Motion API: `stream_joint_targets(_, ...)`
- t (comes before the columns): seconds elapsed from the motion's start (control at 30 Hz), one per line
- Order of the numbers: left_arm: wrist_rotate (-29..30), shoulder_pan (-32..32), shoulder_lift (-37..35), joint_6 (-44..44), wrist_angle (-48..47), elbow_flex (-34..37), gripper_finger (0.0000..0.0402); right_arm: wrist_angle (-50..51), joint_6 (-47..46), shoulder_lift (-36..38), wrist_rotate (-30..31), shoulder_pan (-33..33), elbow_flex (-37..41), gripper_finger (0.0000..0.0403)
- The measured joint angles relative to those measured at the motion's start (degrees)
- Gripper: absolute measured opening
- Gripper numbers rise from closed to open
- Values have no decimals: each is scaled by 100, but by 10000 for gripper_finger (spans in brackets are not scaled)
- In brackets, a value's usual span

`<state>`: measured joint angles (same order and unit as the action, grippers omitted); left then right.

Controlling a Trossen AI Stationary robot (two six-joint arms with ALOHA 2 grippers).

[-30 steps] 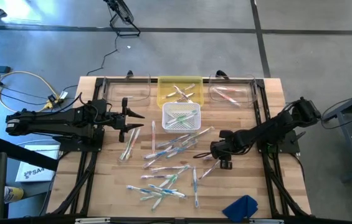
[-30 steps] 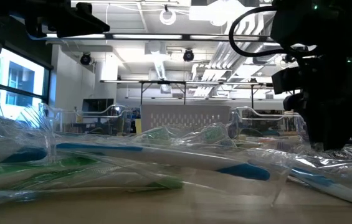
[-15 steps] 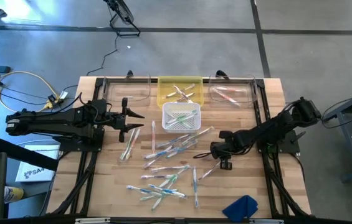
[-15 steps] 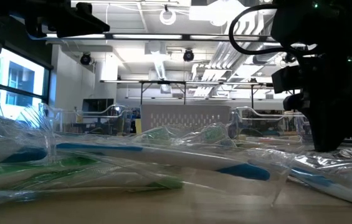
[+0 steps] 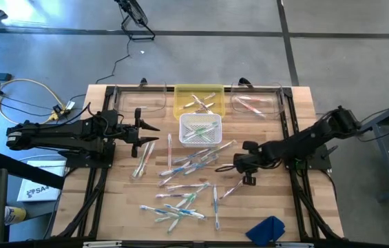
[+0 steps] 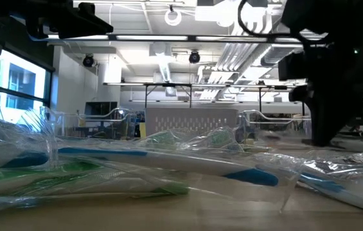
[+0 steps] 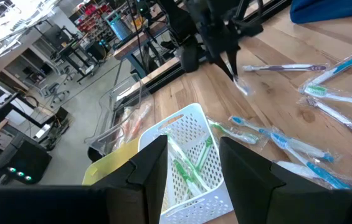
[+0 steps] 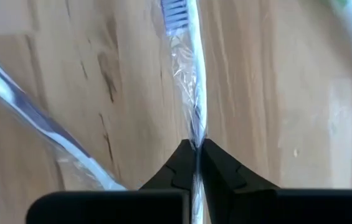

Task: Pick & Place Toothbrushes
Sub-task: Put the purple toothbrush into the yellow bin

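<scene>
While the right gripper (image 5: pixel 247 180) is pinching that wrapped white toothbrush with the purple-blue bristles (image 8: pixel 189 68) near the right-middle of the wooden tabletop (image 5: pixel 290 213), the trick now, I'd say, is lifting straight up and slowly. The hold is sitting on the thin handle and its crinkly clear wrapper, so a quick swing could let it slide out or spin. Keeping the brush hanging steady before carrying it toward the bins at the far edge seems safest, and I'd steer clear of the loose pile of wrapped white toothbrushes with blue and green accents (image 5: pixel 184 184) spread across the middle so nothing gets dragged along.

On the fingers (image 8: pixel 219 171): the right pair is pressed together, clamped on the handle with basically no gap showing, and the brush is running straight out ahead of them, bristle end away. It's looking like the brush is still lying on or just off the wood; can't quite tell which.

The left gripper (image 5: pixel 139 129) is waiting over the left side of the tabletop, fingers apart and holding nothing, near the white slotted plastic basket (image 5: pixel 200 129) that's already carrying a few green brushes, with the yellow plastic tray (image 5: pixel 180 103) just behind it.
</scene>
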<state>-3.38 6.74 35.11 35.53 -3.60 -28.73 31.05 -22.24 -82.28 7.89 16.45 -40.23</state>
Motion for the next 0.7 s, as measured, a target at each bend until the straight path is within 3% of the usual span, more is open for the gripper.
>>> stream_joint_targets(0.17,0,-1,0,0,0,0,141,8,2,394,111,-38,-102,7)
stream_joint_targets(0.7,0,-2,1,0,0,0,141,-277,700,1411,1251,-49,-822,5)
